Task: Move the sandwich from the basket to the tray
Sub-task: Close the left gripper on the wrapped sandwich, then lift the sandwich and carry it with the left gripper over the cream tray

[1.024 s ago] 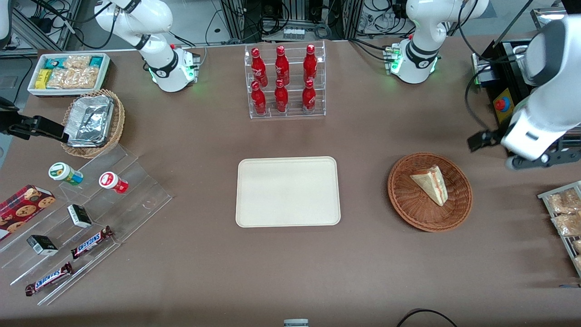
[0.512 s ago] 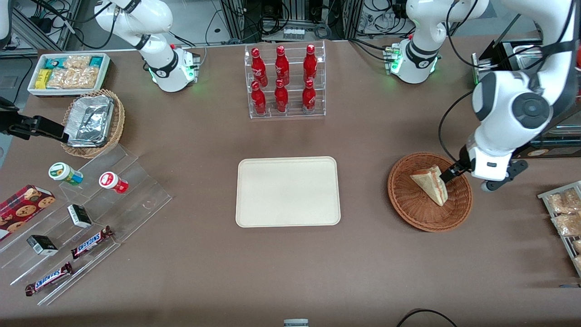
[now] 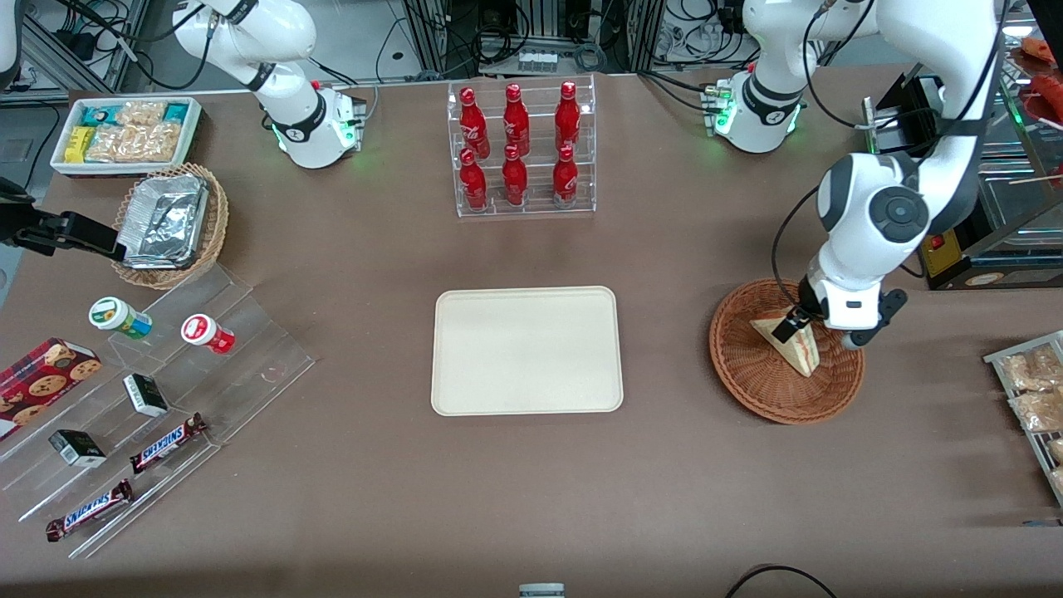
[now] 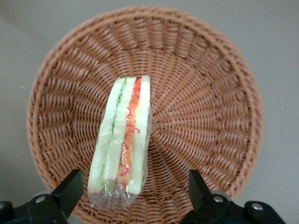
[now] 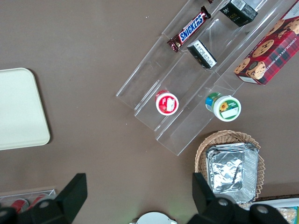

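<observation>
Brown matte covering spans the table [image 3: 531, 482], which carries everything. Near its middle lies the tray [image 3: 526, 350], cream, flat and bare. Along the edge farthest from the front camera, a clear acrylic rack [image 3: 524, 149] holds six red bottles [image 3: 515, 120] with white script too small to read. A stepped clear display [image 3: 166, 399] sits toward the parked arm's end, carrying two bars lettered SNICKERS [image 3: 169, 442], small dark boxes, a red-lidded cup [image 3: 207, 333] and a green-lidded cup [image 3: 120, 317]; a red box picturing chocolate chip cookies [image 3: 41, 378] lies at the table's edge beside it. The foil-lined basket [image 3: 170, 224] and a white bin of snack packets [image 3: 126, 133] occupy that end's corner.

Toward the working arm's end rests the basket [image 3: 785, 353], reddish-brown wicker. The sandwich [image 4: 122, 142] stands on edge inside it, wrapped in clear film, red, green and white layers facing up. The gripper [image 4: 132, 193] hangs just above the basket with its fingers [image 4: 70, 189] spread wide, one on either side of the sandwich, touching neither face.
</observation>
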`<action>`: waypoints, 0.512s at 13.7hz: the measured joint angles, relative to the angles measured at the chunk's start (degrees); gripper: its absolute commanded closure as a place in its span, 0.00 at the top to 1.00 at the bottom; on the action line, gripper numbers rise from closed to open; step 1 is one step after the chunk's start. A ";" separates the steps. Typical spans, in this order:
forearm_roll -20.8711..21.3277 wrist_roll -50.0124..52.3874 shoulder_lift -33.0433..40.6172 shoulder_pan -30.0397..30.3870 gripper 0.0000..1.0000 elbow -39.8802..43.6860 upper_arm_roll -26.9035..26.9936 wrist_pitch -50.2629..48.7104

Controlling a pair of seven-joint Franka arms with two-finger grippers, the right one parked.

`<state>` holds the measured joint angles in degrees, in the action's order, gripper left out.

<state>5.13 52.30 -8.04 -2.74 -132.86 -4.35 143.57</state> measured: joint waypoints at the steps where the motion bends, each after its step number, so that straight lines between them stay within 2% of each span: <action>1: 0.00 0.00 -0.62 0.01 1.00 -0.76 0.04 0.92; 4: 0.67 0.00 -1.79 0.01 0.97 -1.16 0.06 1.43; 5: 1.06 0.03 -2.16 0.02 0.77 -1.16 0.08 1.58; 7: 1.36 0.09 -2.82 0.03 0.03 -1.16 0.17 2.48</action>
<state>6.49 52.40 -10.86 -2.71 -134.02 -4.18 146.05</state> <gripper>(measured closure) 0.026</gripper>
